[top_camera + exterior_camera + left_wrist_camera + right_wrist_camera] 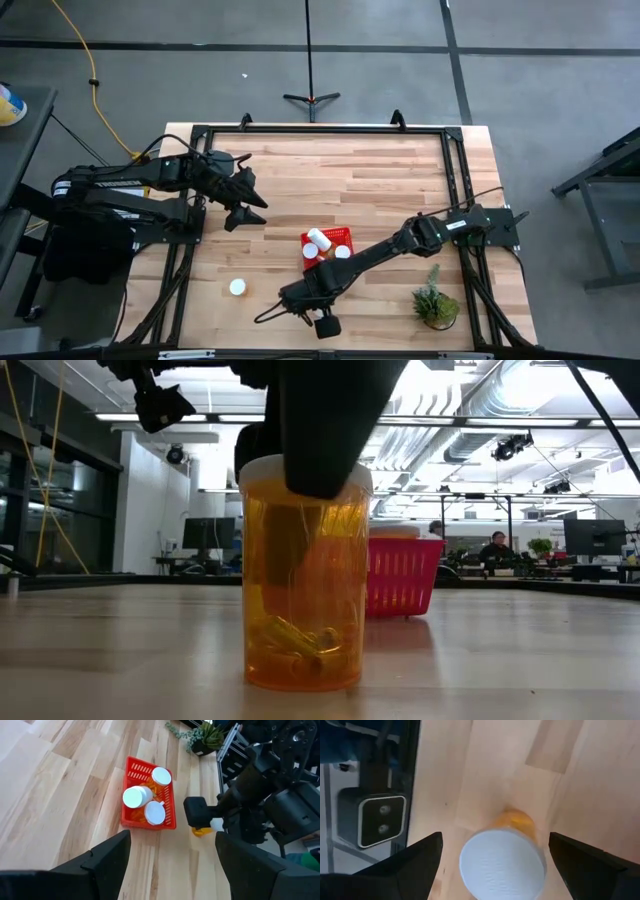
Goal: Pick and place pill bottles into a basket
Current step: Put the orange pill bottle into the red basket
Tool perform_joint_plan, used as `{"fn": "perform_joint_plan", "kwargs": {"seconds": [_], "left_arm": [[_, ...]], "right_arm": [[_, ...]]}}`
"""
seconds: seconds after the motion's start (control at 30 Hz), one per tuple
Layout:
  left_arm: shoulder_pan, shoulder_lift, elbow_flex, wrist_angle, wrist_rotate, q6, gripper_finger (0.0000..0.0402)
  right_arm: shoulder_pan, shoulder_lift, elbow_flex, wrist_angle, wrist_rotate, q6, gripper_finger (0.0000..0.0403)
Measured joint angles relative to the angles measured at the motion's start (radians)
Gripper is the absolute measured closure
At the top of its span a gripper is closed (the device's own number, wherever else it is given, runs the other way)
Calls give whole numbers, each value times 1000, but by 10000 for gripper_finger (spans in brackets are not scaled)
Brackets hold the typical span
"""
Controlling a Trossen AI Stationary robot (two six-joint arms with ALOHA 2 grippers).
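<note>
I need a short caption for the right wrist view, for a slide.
Right end effector open over a white-capped orange pill bottle standing on the wooden table.

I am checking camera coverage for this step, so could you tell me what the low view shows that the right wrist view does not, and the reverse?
Only the low view shows the bottle's contents: yellow capsules lying at the bottom of the orange pill bottle, plus the red basket standing behind it and people at desks in the room beyond.

Only the right wrist view shows the bottle's white cap from above, between the spread fingers of the right gripper, and a small camera box at the table edge.

Both show that same bottle upright on the wooden table.
</note>
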Motion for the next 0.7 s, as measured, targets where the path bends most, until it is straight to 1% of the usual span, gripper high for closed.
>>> {"fn": "perform_joint_plan", "kwargs": {"seconds": [0.27,0.7], "left_arm": [[0,0,0,0,2,-1,76],[0,0,0,0,3,-1,76]], "right_arm": [[0,2,0,2,6,14,56],[0,2,0,2,-2,25,118]]}}
